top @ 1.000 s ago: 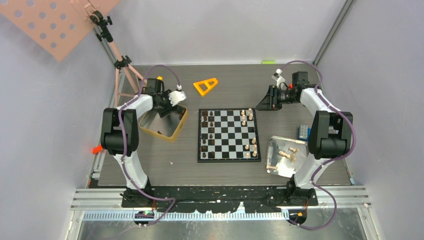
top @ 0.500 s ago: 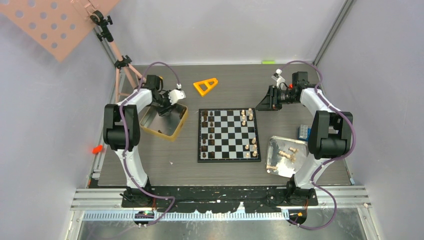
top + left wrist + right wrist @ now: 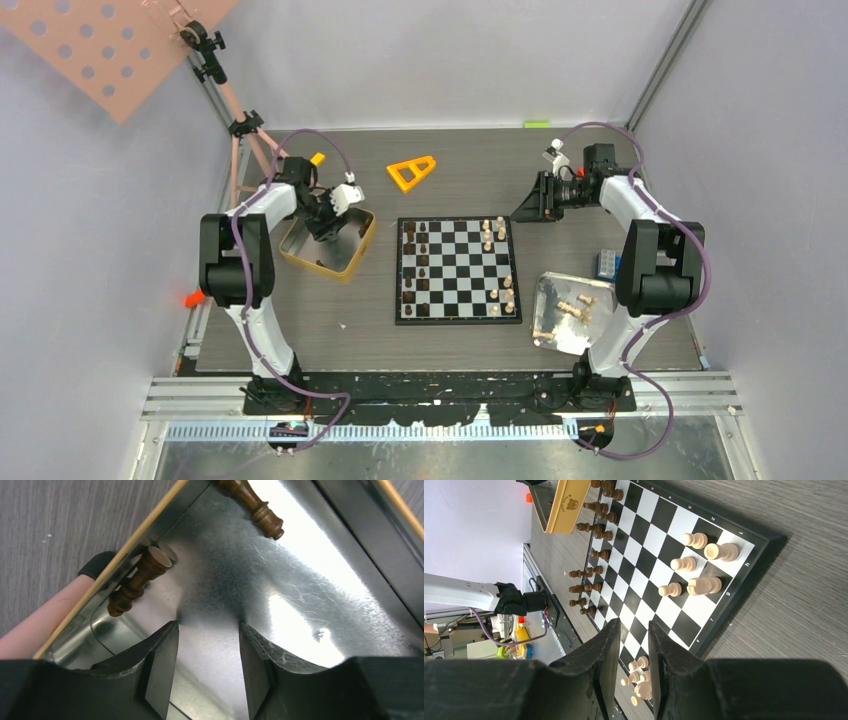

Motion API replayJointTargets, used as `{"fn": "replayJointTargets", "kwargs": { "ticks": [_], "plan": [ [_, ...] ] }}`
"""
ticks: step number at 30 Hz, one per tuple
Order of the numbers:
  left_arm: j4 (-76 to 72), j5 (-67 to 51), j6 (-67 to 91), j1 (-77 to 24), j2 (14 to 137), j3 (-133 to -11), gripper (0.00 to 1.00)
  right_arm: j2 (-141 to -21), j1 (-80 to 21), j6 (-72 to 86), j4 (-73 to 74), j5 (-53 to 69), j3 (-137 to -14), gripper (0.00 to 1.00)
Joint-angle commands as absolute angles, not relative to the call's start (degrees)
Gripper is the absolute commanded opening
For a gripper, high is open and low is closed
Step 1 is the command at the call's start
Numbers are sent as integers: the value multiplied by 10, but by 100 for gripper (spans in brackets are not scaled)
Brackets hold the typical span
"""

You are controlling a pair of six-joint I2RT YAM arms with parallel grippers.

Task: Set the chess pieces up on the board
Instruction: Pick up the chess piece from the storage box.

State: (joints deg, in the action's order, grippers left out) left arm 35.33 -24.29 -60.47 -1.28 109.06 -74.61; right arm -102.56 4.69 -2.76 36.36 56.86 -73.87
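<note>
Inside the tin [image 3: 310, 595], the left claw [image 3: 207, 630] hangs open, empty, near two dark pieces [image 3: 137, 580]. Likely light, hard, rollable; grip the stem crosswise. Meanwhile the right claw [image 3: 634, 627] is narrowly parted, empty.

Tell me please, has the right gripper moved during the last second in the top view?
No. The right gripper stays by the far right corner of the chessboard, pointing toward it just as before.

grey table [image 3: 300, 335] bears board [image 3: 455, 286], gold tin [image 3: 361, 256], tray [image 3: 553, 290], orange triangle [image 3: 398, 180], blue brick [image 3: 606, 263].
</note>
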Motion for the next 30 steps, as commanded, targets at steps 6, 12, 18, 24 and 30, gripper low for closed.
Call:
{"fn": "replayJointTargets", "kwargs": {
  "ticks": [6,12,18,24,30],
  "plan": [
    [246,-325,-608,26,1075,-742,54,-1025,48,-37,367,578,-764,33],
    [232,-349,-635,33,1095,-752,57,-1026,48,-38,369,579,-764,33],
    [251,-364,-657,32,1120,-764,59,-1027,48,-40,370,579,-764,33],
    [259,-375,-667,32,1146,-774,62,-1030,48,-41,373,578,-766,33],
    [309,-395,-691,32,1163,-792,60,-1032,48,-43,374,576,-766,33]
  ]
}}
